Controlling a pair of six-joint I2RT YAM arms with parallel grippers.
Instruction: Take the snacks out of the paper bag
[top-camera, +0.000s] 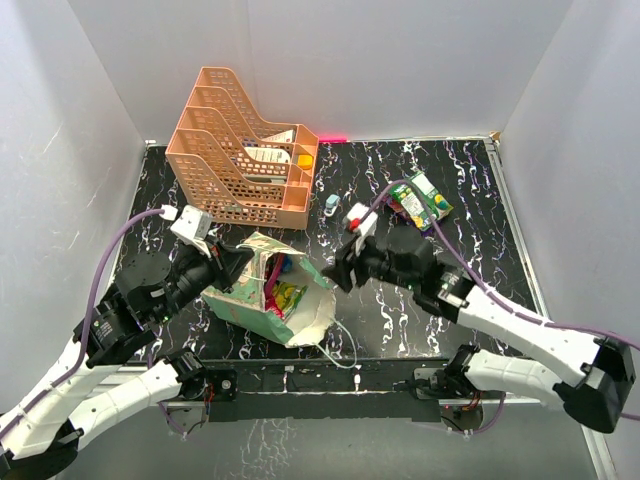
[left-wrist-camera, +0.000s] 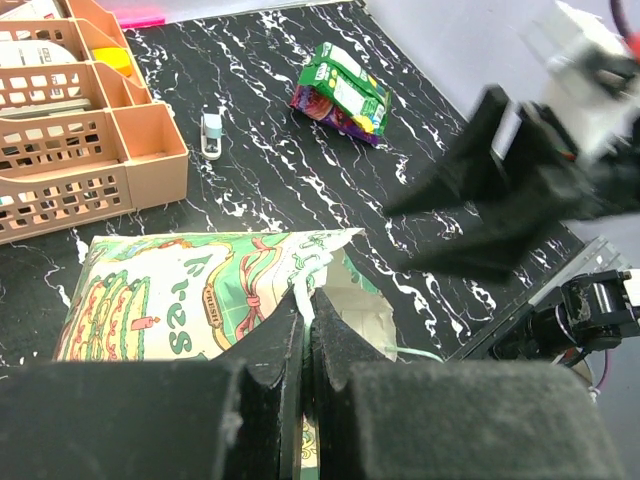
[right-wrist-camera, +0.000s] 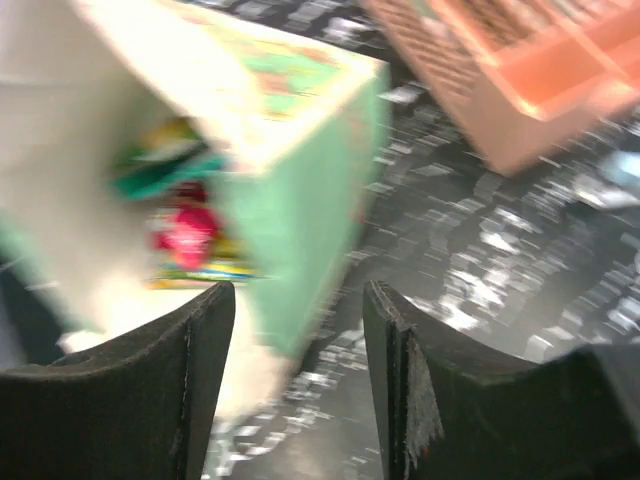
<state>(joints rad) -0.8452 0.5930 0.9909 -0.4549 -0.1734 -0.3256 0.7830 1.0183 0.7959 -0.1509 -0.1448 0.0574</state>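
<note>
paper bag (top-camera: 312, 312) — mint-green outside, cream inside, side printed with a green, red and yellow vegetable drawing | snacks (top-camera: 285, 298) in it pink, yellow-green, teal | packet (top-camera: 421, 200) green and purple | rack (top-camera: 225, 150) — orange lattice | table (top-camera: 480, 230) black, white marble veins | small object (top-camera: 331, 205) pale blue-white

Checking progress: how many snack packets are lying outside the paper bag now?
2 that I can tell: a green packet lying on a purple packet, toward the far right of the table. Another may hide beneath; more sit inside the paper bag.
</note>
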